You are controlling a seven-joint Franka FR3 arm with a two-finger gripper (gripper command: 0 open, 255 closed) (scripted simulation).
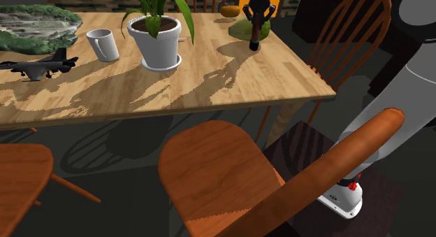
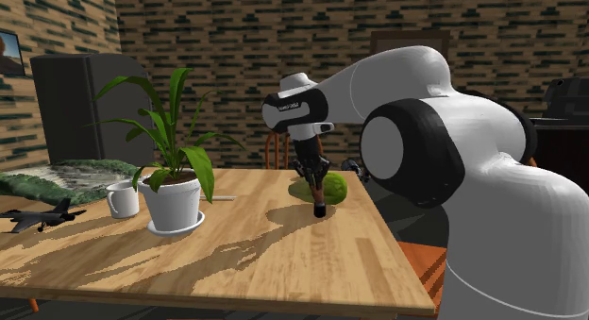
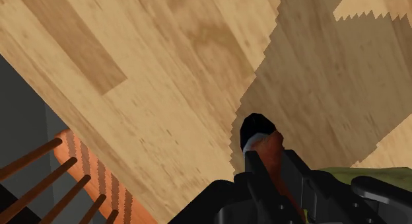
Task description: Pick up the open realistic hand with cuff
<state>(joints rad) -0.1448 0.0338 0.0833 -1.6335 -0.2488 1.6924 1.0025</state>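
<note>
My gripper [image 2: 313, 169] hangs over the far right part of the wooden table [image 2: 245, 252], shut on a slim reddish-brown hand model [image 2: 319, 197] that points down. In the shoulder view the gripper [image 1: 256, 13] holds the hand model [image 1: 256, 34] beside a green lumpy object [image 1: 240, 29]. The wrist view has the black fingers [image 3: 253, 173] of the gripper [image 3: 272, 175] clasping the hand model [image 3: 269, 153], whose black cuffed end sits close over the tabletop. Whether that end touches the wood I cannot tell.
A potted plant [image 1: 161, 41], a white mug [image 1: 103, 45], a dark toy jet [image 1: 42, 64] and a mossy rock piece [image 1: 35, 24] share the table. Wooden chairs stand at the near side [image 1: 213, 173] and beyond the table's right edge [image 1: 353, 33].
</note>
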